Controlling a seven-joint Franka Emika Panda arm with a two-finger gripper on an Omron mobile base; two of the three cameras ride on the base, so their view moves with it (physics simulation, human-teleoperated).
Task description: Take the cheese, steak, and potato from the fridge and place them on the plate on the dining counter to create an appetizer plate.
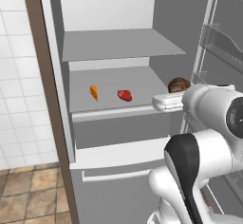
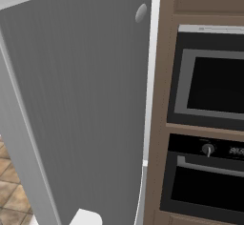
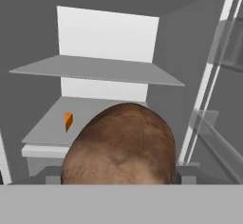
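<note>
A home kitchen: an open fridge [image 1: 118,52] with grey shelves stands against white wall tiles [image 1: 16,99] over a terracotta tiled floor [image 1: 28,194], and beside it two built-in ovens [image 2: 209,124] (stacked in brown wood cabinetry [image 2: 164,76]).

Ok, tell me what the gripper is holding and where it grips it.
The potato, clamped across its sides between the gripper fingers.
</note>
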